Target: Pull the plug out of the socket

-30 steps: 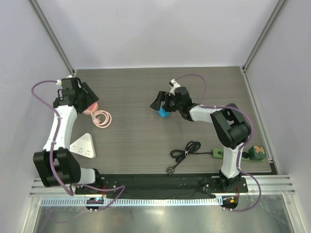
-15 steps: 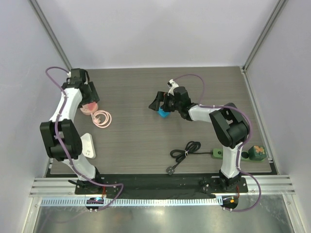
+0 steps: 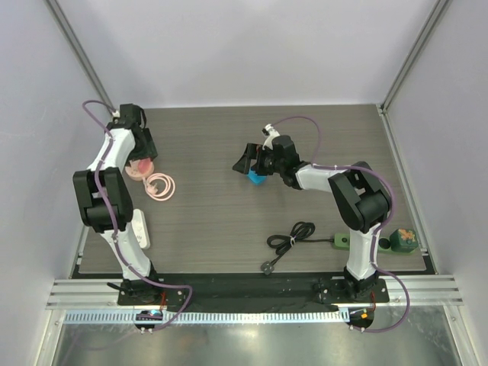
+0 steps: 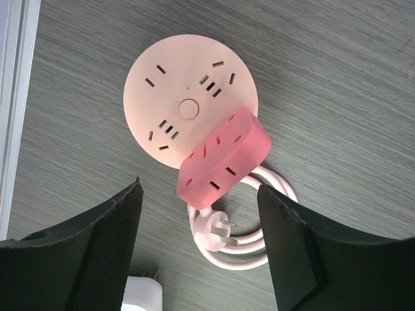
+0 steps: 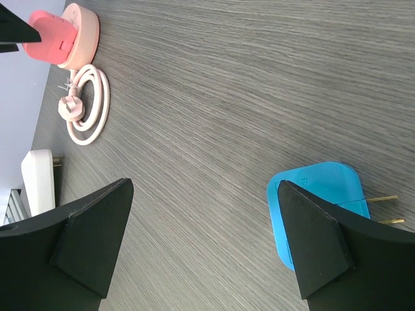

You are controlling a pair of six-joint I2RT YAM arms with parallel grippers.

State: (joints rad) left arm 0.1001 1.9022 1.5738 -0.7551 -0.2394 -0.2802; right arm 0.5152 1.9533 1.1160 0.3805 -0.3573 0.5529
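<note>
Socket [image 3: 341,242] lies on the grey wood-grain table [image 3: 305,130], pale walls [image 3: 244,46] around; left pincer [image 4: 200,189] and right pincer [image 5: 204,186] gape empty.

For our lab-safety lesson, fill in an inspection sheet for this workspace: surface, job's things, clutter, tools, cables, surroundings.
Surface: dark wood-grain table, flat.
Job's things: pink round socket at the far left, with a pink plug overlapping its edge.
Clutter: green power strip at the near right edge, partly hidden behind the right arm; blue plug; white adapter.
Tools: left tool open over the pink plug; right tool open, blue plug beside one finger.
Cables: black cord coiled beside the strip; pink cord coiled.
Surroundings: pale walls, metal frame posts.
</note>
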